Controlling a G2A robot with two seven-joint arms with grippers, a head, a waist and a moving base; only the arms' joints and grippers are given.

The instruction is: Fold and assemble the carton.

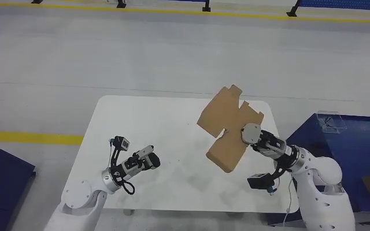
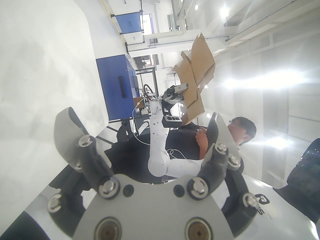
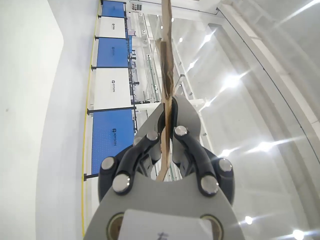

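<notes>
The carton (image 1: 229, 125) is a flat, unfolded brown cardboard blank, held up in the air over the right part of the white table (image 1: 144, 133). My right gripper (image 1: 250, 134) is shut on its lower right edge. In the right wrist view the cardboard (image 3: 167, 58) runs edge-on between the closed fingers (image 3: 175, 116). My left gripper (image 1: 154, 160) hovers high over the table's front left, open and empty. In the left wrist view its two fingers (image 2: 72, 131) stand wide apart, and the carton (image 2: 196, 76) shows farther off with the right gripper (image 2: 175, 93) on it.
A blue bin (image 1: 332, 136) stands just right of the table. A yellow floor line (image 1: 34, 137) runs to the left. The blue cabinet (image 2: 115, 86) and a seated person (image 2: 237, 131) appear behind the table in the left wrist view.
</notes>
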